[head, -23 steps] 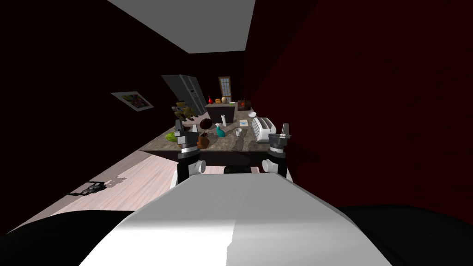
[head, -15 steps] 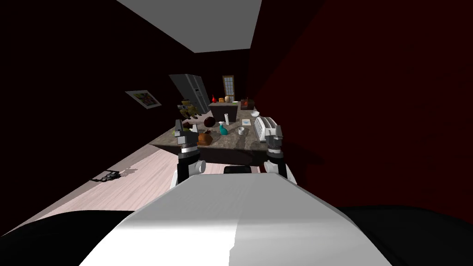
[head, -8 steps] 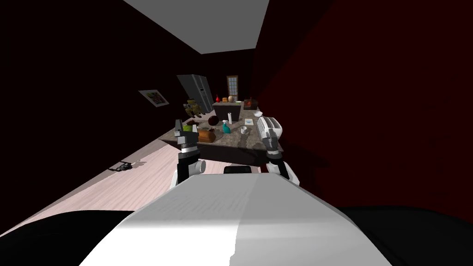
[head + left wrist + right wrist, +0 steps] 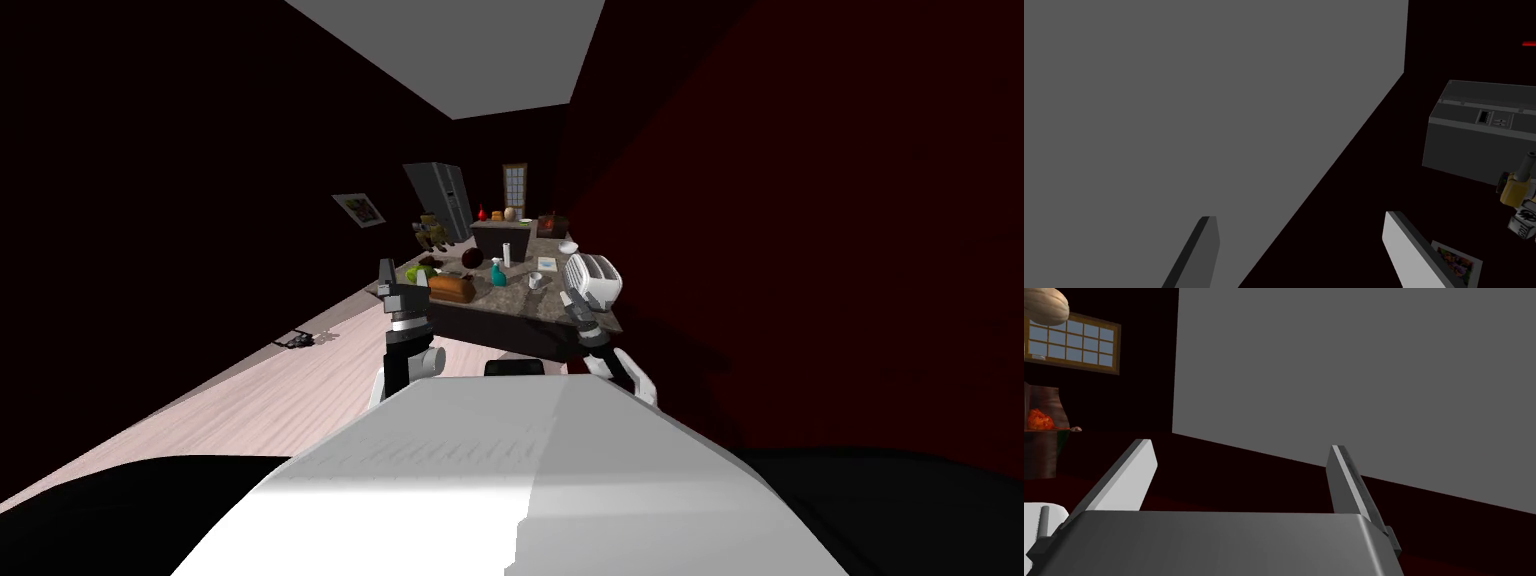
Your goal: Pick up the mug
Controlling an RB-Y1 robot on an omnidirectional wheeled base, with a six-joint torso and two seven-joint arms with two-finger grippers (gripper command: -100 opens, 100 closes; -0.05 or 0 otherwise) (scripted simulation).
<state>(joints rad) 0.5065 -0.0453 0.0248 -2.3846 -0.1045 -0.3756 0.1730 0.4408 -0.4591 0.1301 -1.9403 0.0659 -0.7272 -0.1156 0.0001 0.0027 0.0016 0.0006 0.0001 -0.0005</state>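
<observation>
The mug (image 4: 535, 281) is small and white. It stands on the stone-topped counter (image 4: 520, 301), between a teal spray bottle (image 4: 498, 272) and a white toaster (image 4: 593, 277). My right gripper (image 4: 572, 298) hangs at the counter's near right corner, just in front of the toaster and short of the mug. Its fingers (image 4: 1136, 470) stand wide apart with nothing between them. My left gripper (image 4: 388, 276) is raised at the counter's near left corner, beside a brown loaf (image 4: 452, 288). In the left wrist view that gripper (image 4: 1301, 235) is open and empty.
Further along the counter are a paper towel roll (image 4: 506, 253), a white bowl (image 4: 568, 246), a green item (image 4: 422, 271) and a dark round object (image 4: 472, 259). A grey fridge (image 4: 440, 200) stands behind on the left. Pale floor (image 4: 300, 380) stretches left of the counter.
My view has swung, so the counter sits further right. The right gripper has dropped from upright and leaned in toward the toaster. The left arm has held still.
</observation>
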